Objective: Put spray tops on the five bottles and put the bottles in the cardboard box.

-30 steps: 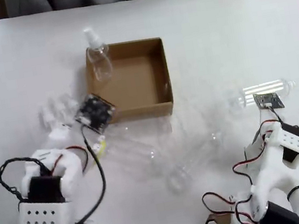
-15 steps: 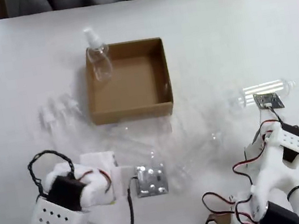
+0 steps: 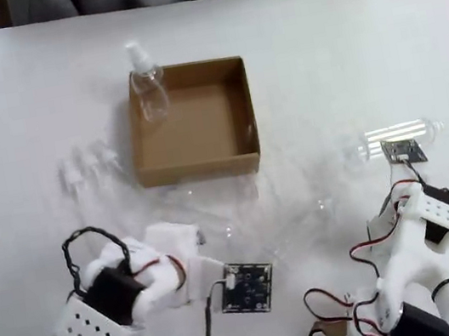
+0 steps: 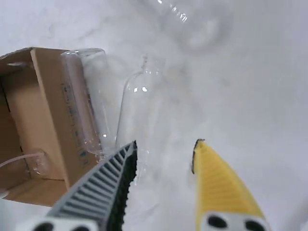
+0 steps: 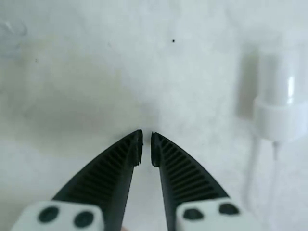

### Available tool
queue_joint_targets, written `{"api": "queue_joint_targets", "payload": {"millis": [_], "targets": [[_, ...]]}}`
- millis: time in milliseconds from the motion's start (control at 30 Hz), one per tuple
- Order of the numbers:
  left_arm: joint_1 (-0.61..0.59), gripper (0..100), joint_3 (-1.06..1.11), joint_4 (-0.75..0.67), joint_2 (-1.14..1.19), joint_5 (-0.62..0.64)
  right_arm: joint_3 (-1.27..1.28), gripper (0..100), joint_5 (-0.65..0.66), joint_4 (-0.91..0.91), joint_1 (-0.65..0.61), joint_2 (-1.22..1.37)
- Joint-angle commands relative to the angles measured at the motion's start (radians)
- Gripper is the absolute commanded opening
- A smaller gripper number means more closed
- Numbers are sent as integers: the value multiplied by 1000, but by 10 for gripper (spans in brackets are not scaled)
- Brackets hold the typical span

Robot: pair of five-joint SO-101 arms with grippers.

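Left hand (image 4: 166, 143) gapes by a clear bottle (image 4: 139, 110) near the cardboard box (image 4: 43, 120); right hand (image 5: 147, 144) is closed.

You're looking at the cardboard box (image 3: 195, 121) sitting far of centre on the surface (image 3: 342, 45), one capped bottle (image 3: 148, 90) standing at its far left corner. Spray tops (image 3: 86, 165) are lying left of it, bare bottles (image 4: 139, 106) just near of it, and your left hand (image 4: 163, 149) is hovering nearer.

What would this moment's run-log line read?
left gripper: open, aimed at lying bottle by cardboard box | right gripper: shut, empty, beside spray top | capped bottle: at box's far-left corner
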Motion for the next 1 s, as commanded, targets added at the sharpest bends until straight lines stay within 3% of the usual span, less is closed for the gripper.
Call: {"api": "queue_joint_targets", "payload": {"millis": [0, 233, 367, 967], "targets": [[12, 197, -98, -44, 91, -12, -3, 15, -11, -12, -12, 1], [5, 202, -229, -46, 392, -11, 3, 15, -11, -25, -12, 1], [13, 290, -328, -2, 487, -8, 3, 15, -11, -25, -12, 1], [13, 286, -385, -120, 727, -8, 6, 15, 11, -25, -13, 1]]}}
